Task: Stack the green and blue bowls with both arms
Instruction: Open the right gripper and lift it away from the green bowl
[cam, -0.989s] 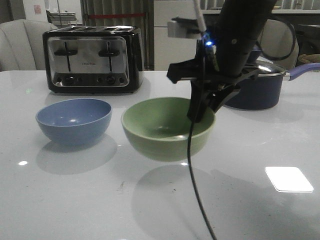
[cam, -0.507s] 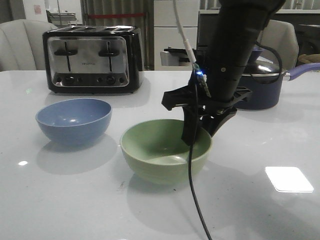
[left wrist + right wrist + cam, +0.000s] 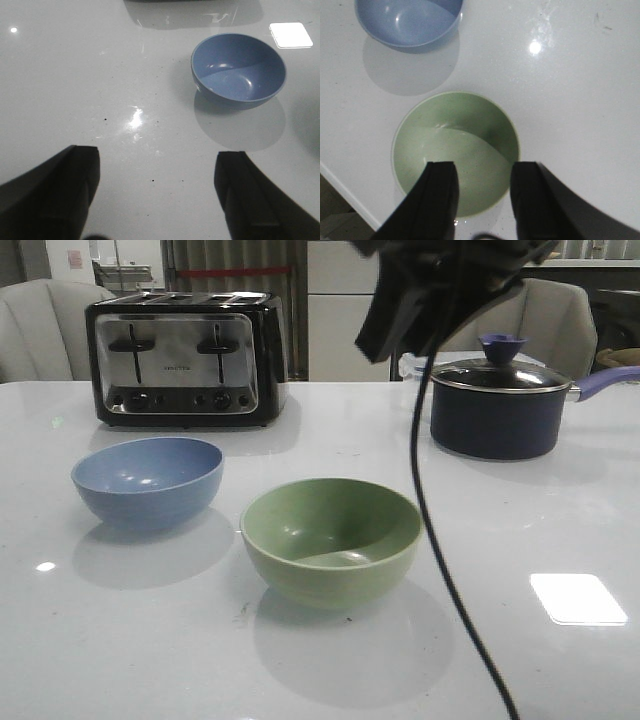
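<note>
I am seeing the pale green matte bowl [image 3: 331,540] sitting on the white table [image 3: 120,640], beside the grey-blue matte bowl [image 3: 148,480], unstacked. Both claws, right [image 3: 482,192] and left [image 3: 155,192], are gaping empty; stacking remains.

Front camera level; both wrist cameras overhead, sharing blue bowl [image 3: 238,70].

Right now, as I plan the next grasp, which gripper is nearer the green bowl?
Right. The right gripper hangs open directly above the green bowl. The left gripper is open over bare table, with only the blue bowl ahead.
</note>
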Controlling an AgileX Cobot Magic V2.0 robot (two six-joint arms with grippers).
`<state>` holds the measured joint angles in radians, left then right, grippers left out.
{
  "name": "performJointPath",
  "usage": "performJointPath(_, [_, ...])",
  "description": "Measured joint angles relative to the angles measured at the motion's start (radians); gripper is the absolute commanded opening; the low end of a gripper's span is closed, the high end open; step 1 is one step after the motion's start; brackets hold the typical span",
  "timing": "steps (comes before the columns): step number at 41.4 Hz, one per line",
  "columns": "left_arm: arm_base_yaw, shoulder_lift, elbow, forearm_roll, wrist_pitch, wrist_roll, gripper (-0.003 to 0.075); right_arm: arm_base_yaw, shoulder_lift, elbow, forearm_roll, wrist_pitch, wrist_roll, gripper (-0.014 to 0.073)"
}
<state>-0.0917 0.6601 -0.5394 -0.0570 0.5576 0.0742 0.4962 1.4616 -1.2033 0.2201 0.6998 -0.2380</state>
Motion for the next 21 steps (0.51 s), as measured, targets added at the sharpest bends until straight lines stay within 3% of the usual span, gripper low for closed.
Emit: performJointPath(21, [0.000, 0.000, 0.000, -0.021, 0.000, 0.000, 0.0526, 0.000, -0.494, 0.398, -0.053, 0.025, -0.015, 0.0388])
